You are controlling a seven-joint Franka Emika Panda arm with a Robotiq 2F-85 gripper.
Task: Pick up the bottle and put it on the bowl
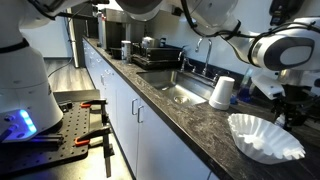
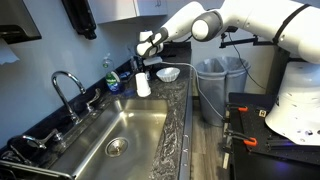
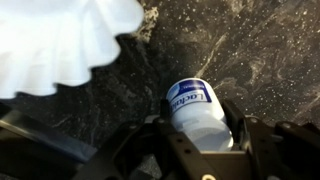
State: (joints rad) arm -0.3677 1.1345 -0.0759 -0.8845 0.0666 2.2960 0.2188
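The bottle (image 3: pixel 192 102) sits right in the middle of the action: small, white, with a blue-printed label, seen from above in the wrist view. It is just beside the bowl (image 3: pixel 55 45), clear of its ruffled edge and not inside it. The gripper (image 3: pixel 201 123) has it. The dark fingers (image 3: pixel 241 134) press in on both flanks of the bottle, clamped with no gap showing on either side. The base is hidden under the bottle's own body, so whether it is resting on the dark speckled countertop (image 3: pixel 255 50) or just off it is hard to say. In both exterior views the bowl (image 1: pixel 266 148) (image 2: pixel 168 74) lies open and white on the counter. The upturned paper cup (image 1: pixel 222 92) (image 2: pixel 143 86) stands near the bowl, between it and the sink (image 2: pixel 120 135). In an exterior view the arm reaches out over the counter, its wrist (image 2: pixel 146 46) down next to the bowl. Beyond the cup from the bowl, a blue soap bottle (image 2: pixel 113 80) stands by the wall, with the curved faucet (image 2: pixel 68 86) farther along.
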